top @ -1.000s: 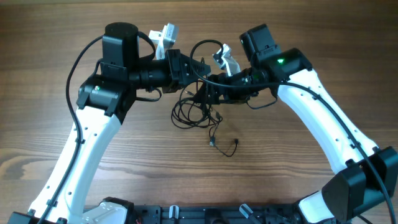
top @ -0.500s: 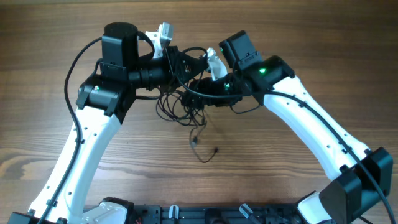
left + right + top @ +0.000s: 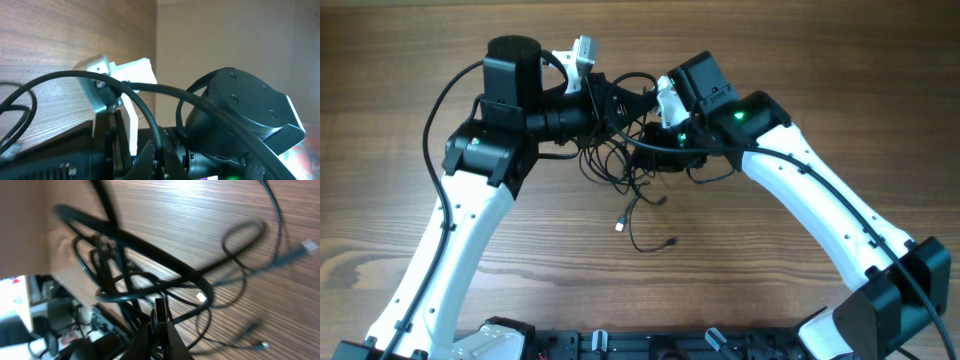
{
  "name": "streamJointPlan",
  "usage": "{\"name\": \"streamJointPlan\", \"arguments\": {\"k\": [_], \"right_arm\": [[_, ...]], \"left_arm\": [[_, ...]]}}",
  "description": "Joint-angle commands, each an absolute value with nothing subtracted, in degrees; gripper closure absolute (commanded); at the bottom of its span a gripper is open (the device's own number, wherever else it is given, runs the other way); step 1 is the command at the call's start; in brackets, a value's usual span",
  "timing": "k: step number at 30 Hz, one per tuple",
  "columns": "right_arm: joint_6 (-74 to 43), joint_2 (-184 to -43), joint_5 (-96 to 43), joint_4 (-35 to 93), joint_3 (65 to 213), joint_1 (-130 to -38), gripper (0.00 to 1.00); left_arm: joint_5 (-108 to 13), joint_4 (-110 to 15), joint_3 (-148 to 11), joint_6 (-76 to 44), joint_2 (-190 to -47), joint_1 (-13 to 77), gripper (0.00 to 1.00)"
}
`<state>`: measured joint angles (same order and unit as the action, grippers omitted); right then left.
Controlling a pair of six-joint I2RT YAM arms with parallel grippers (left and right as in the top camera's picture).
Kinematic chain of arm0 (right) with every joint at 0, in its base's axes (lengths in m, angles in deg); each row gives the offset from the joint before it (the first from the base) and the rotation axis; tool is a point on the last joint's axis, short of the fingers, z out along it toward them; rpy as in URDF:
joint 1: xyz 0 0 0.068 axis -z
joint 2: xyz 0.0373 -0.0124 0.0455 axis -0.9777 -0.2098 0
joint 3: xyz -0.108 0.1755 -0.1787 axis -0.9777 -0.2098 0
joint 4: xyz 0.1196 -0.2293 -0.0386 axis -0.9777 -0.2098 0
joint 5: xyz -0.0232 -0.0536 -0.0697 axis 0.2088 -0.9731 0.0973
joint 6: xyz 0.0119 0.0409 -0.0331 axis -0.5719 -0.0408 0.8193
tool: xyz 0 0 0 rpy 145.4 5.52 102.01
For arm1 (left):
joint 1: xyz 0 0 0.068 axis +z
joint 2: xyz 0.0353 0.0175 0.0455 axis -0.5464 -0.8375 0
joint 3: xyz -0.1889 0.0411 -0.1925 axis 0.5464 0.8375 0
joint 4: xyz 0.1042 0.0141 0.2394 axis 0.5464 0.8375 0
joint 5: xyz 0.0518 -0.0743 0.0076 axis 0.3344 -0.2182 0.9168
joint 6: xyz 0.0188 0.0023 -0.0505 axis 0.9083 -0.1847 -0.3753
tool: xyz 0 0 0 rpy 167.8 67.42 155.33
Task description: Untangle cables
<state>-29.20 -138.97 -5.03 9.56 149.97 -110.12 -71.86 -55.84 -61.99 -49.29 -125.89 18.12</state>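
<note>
Cables [image 3: 615, 170] hang bunched below our closed left tool [image 3: 620, 100]; our right tool [image 3: 160, 324] has just clamped a cable strand for pulling.

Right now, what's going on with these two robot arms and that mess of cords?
Two robot arms meet over a tangle of thin black cables hanging above the wooden table. The right gripper is shut and seems to pinch a strand of the knot. The left gripper is shut too, right beside the bunch, though I cannot tell whether it holds a cord. Loose plug ends dangle above the table. The knot is not yet undone.
</note>
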Motion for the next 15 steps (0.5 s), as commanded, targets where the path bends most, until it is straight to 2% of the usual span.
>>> {"name": "streamJointPlan", "arguments": {"k": [1,9,15], "right_arm": [[-31.6,-139.3,-13.3,7.4,150.6,-110.3,0.96],[-36.2,-139.3,-25.8,1.3,150.6,-109.1,0.96],[-36.0,-139.3,-24.4,0.6,150.6,-107.5,0.96]], "left_arm": [[-69.7,-53.5,-62.1,-49.5,-125.1,19.6,0.96],[-54.3,-40.7,-62.1,-49.6,-125.2,22.2,0.96],[-30.1,-27.9,-62.1,-49.8,-125.4,22.8,0.96]]}}
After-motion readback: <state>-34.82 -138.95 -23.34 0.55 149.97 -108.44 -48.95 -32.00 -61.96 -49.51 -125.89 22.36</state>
